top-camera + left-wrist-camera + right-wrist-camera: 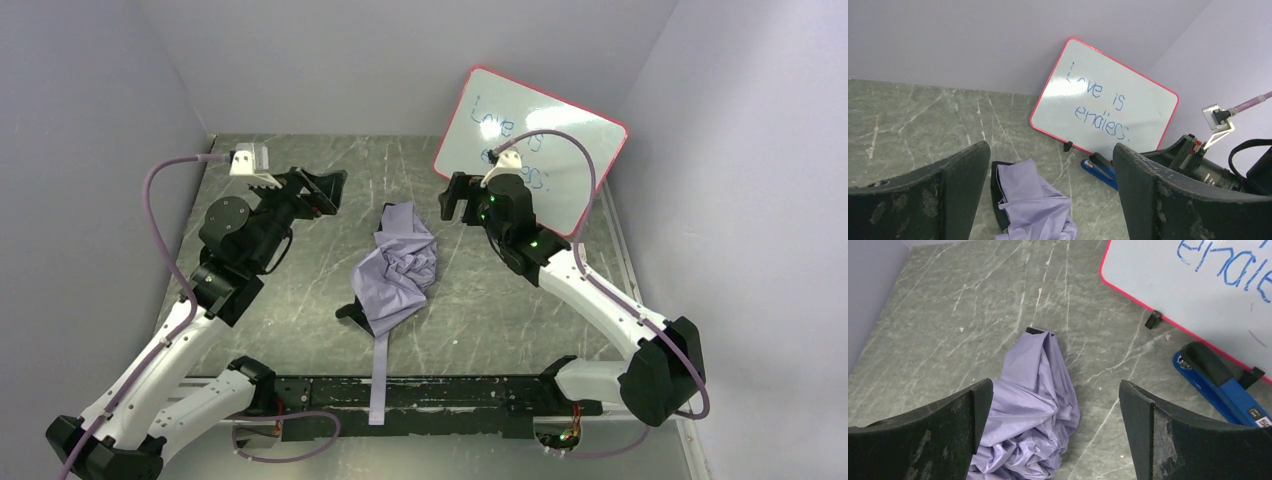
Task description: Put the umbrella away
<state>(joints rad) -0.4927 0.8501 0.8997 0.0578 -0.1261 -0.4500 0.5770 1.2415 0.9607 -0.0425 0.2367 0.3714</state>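
The umbrella (400, 265) lies collapsed and crumpled in the middle of the table, lavender fabric bunched up, with a black edge at its far end and a lavender strip trailing toward the near edge. No gripper touches it. My left gripper (328, 190) hovers open to its far left, with nothing between the fingers. In the left wrist view the umbrella (1033, 205) lies below and ahead of the open left gripper (1050, 150). My right gripper (455, 200) is open at the umbrella's far right. In the right wrist view the umbrella (1033, 400) lies under the empty right gripper (1055, 387).
A pink-framed whiteboard (530, 150) with blue writing leans in the back right corner. A blue and black stapler (1223, 385) lies at its foot, also visible in the left wrist view (1103, 172). Grey walls close in the left, back and right sides.
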